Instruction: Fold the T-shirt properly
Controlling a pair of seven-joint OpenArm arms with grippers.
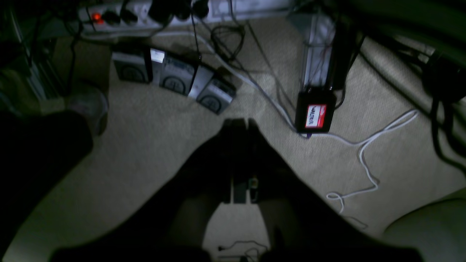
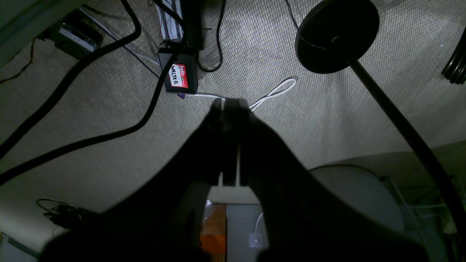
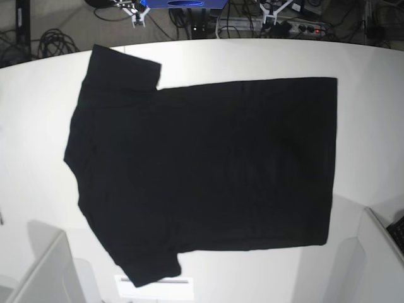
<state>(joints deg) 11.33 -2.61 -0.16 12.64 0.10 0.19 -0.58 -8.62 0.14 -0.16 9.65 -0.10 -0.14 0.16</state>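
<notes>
Black T-shirt (image 3: 208, 170) flat, plain-side up

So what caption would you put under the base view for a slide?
Black T-shirt spread flat, plain side up, on a white table, sleeves toward the left, before folding.

Matt black cloth on the T-shirt (image 3: 208, 170), soft and faintly creased. Under it, the desk (image 3: 44, 101) looks smooth, white, slightly sheeny. Down below, the carpet (image 2: 327, 109) shows a rough woven beige texture.

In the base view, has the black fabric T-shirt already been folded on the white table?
No, the black fabric T-shirt lies spread flat on the white table, both short sleeves sticking out.
</notes>
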